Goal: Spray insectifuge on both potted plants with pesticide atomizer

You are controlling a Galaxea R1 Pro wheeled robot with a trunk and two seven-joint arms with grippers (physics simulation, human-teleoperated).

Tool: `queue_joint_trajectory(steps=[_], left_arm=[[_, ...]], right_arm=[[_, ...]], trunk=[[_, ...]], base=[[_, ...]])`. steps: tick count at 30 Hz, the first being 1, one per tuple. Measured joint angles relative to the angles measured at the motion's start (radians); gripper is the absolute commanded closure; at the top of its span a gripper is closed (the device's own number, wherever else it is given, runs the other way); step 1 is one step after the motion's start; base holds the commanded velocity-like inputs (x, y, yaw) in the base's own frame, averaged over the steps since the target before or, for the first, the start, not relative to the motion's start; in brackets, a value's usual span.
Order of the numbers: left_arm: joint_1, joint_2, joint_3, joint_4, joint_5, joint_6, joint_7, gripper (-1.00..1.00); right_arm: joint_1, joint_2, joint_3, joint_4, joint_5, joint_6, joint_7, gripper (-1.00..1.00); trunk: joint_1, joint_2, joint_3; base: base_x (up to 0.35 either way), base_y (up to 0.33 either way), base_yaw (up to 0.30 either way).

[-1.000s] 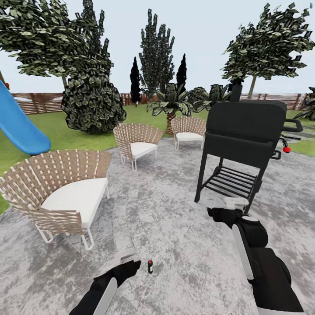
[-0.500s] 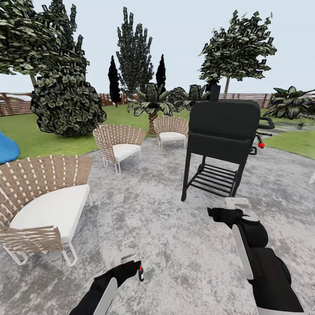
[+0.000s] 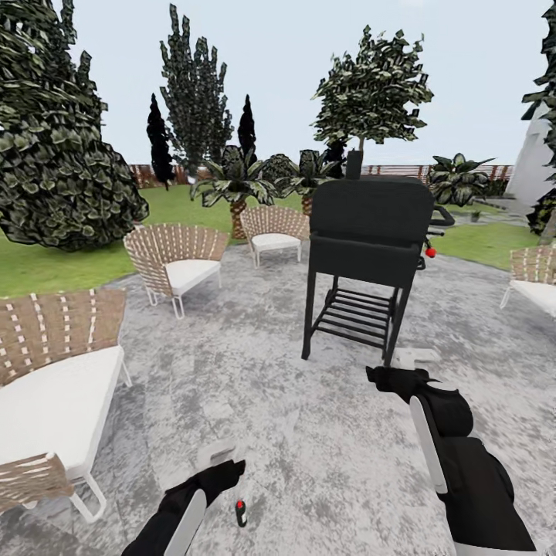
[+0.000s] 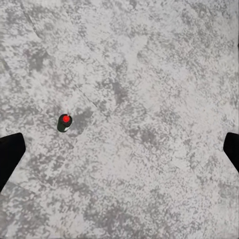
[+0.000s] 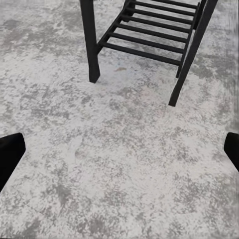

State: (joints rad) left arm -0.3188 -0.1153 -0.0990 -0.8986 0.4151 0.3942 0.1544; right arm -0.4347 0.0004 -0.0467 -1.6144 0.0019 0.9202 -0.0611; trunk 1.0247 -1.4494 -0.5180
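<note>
Your left gripper (image 3: 220, 455) hangs low over the grey stone patio (image 3: 255, 386), its fingers spread wide and holding nothing. The pesticide atomizer (image 3: 241, 513) stands upright on the stone just beside it, at about five o'clock from the fingertips, red tip up; your left wrist camera looks straight down on its red top (image 4: 64, 122). Your right gripper (image 3: 413, 360) is likewise wide open and empty, with the black grill (image 3: 369, 255) close by at eleven o'clock. A wicker chair (image 3: 171, 260) stands at the patio's far left
</note>
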Motion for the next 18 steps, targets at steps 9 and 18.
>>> queue_joint_trajectory(steps=[9,18], left_arm=[[-0.019,0.003,0.0,-0.101,-0.007,0.103,0.202,-1.0],[-0.037,0.005,0.056,-0.168,0.048,0.14,0.331,-1.0]], right_arm=[[0.0,0.0,0.0,0.0,0.0,0.001,0.0,-1.0],[0.0,-0.001,0.0,0.0,0.0,0.002,0.002,-1.0]], trunk=[[0.0,0.0,0.0],[0.016,-0.028,-0.012]], base=[[0.038,0.039,-0.277],[0.002,0.002,-0.267]])
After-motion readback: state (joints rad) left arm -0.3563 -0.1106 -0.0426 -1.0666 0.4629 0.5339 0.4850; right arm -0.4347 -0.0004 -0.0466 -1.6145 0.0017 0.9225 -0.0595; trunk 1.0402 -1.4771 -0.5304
